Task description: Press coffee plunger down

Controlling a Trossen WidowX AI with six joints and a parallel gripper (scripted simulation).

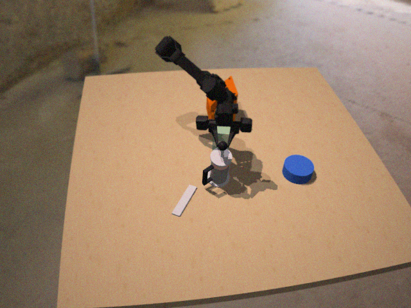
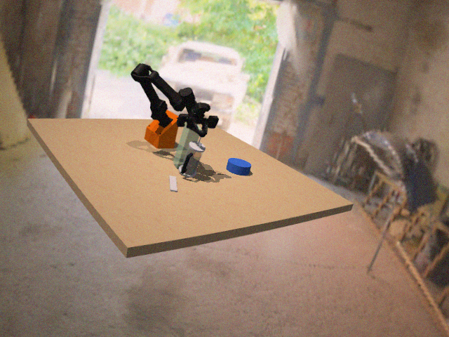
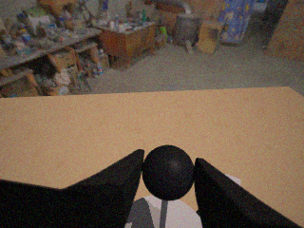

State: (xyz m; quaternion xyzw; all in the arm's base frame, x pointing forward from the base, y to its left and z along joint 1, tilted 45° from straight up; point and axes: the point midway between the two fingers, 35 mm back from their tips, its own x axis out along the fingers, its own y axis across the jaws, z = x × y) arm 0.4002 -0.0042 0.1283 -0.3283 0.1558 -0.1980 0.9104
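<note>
Has hold of the round black knob [image 1: 222, 145] [image 2: 203, 133] [image 3: 168, 172] with the gripper [image 1: 222, 145] [image 2: 202, 134] [image 3: 168, 160], pinched from both sides between the fingertips. Directly under the gripper: coffee press [image 1: 219, 175] [image 2: 193, 163], upright on the tabletop [image 1: 149, 258] [image 2: 217, 210] [image 3: 95, 123]. Just below the fingertips: pale lid [image 1: 217, 156] [image 2: 197, 146] [image 3: 182, 214], with a short length of thin rod [image 2: 198, 139] [image 3: 163, 214] showing between knob and lid. Not fully pressed down, then. On the press's left side in the top view: black handle [image 1: 205, 175] [image 2: 186, 163]. Behind the press, on the base side of the fingertips: translucent green block [image 1: 223, 129] [image 2: 184, 139]. Farther back from the gripper: orange arm base [image 1: 231, 86] [image 2: 159, 139]. Low and left of the gripper in the top view, past the handle: flat white strip [image 1: 184, 201] [image 2: 173, 183] [image 3: 233, 180]. Well to the gripper's right in that view: blue disc [image 1: 298, 169] [image 2: 238, 166], apart from the press.
</note>
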